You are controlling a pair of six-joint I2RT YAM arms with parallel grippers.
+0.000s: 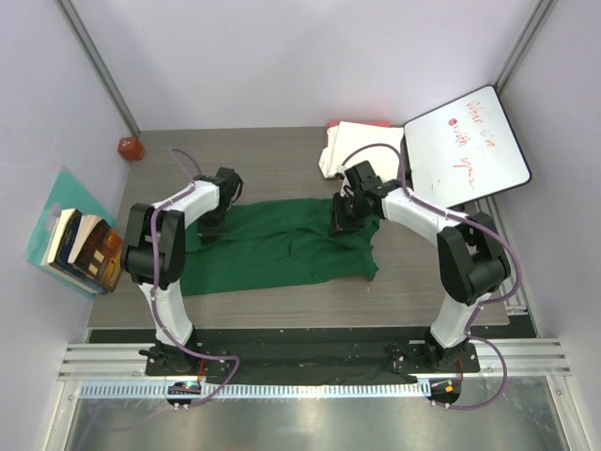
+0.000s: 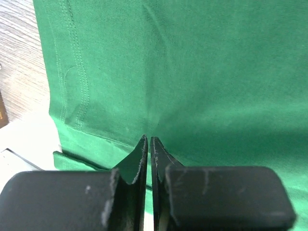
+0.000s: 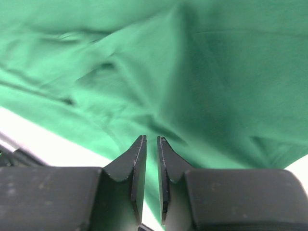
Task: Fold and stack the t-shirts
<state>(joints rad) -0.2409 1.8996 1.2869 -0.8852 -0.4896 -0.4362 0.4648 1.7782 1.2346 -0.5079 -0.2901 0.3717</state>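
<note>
Dark green t-shirt (image 1: pixel 282 252): lying spread across the middle of the table (image 1: pixel 263 169). Left gripper: jaws shut, at its left part. Right gripper: jaws slightly open, above its right part. Cream-white folded bundle (image 1: pixel 343 150): sitting beyond, far right.

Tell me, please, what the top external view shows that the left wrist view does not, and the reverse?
Only the top external view shows the full spread of the green t-shirt across the table, the cream-white folded bundle, the whiteboard, the books at the left, and the right end effector above the cloth. Only the left wrist view shows the shirt's stitched hem and the fingers closed to a thin slit. Both show the green t-shirt and the left end effector at its left part.
</note>
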